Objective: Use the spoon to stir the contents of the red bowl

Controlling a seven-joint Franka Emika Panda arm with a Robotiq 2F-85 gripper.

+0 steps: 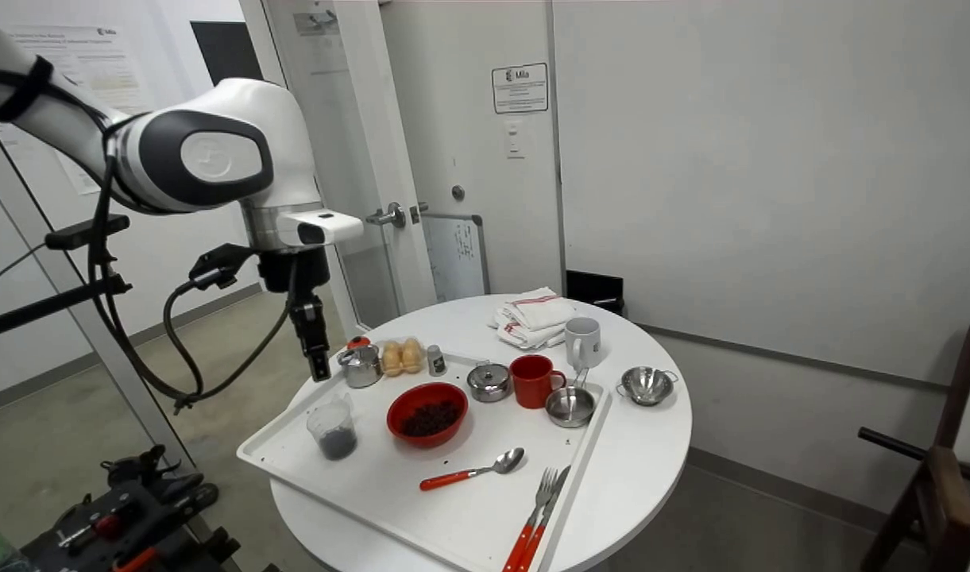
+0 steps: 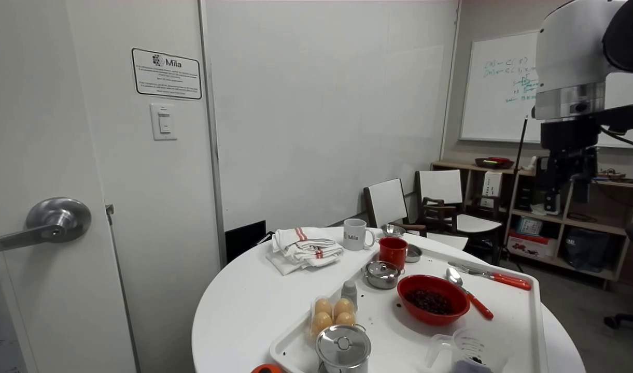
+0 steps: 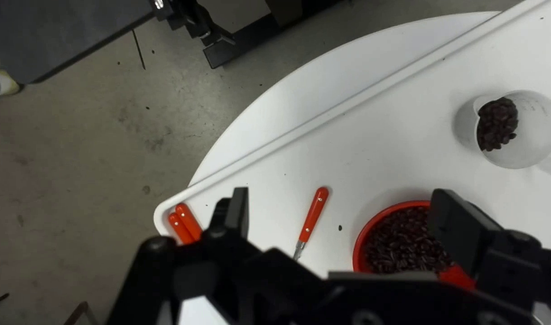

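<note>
The spoon lies on the tray, with its orange-red handle and silvery head, in both exterior views. In the wrist view only its handle and neck show; its head is hidden behind the gripper. The red bowl, holding dark beans, stands beside the spoon in both exterior views. It also shows in the wrist view, partly covered by a finger. My gripper is open and empty. It hangs well above the tray in both exterior views, touching nothing.
A transparent measuring cup with dark contents stands beside the bowl. A lidded pot, red mug, metal pan, eggs and shaker stand behind. A fork and knife lie near the raised tray rim.
</note>
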